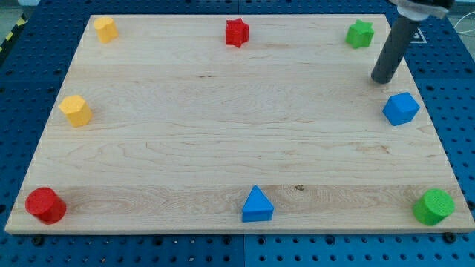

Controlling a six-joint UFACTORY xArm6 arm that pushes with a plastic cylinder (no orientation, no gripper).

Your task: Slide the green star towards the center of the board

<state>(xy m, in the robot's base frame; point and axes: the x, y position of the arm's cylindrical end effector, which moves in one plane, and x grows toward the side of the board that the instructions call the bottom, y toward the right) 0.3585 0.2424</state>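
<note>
The green star [360, 33] sits near the top right corner of the wooden board [223, 133]. My tip [383, 78] rests on the board below and slightly right of the star, about a block's width away and not touching it. A blue cube-like block [401, 108] lies just below and right of my tip.
A red star [237, 32] is at the top middle. A yellow block [105, 29] is at the top left and another yellow block [75, 110] at the left edge. A red cylinder [45, 205], a blue triangle [257, 205] and a green cylinder [433, 206] line the bottom.
</note>
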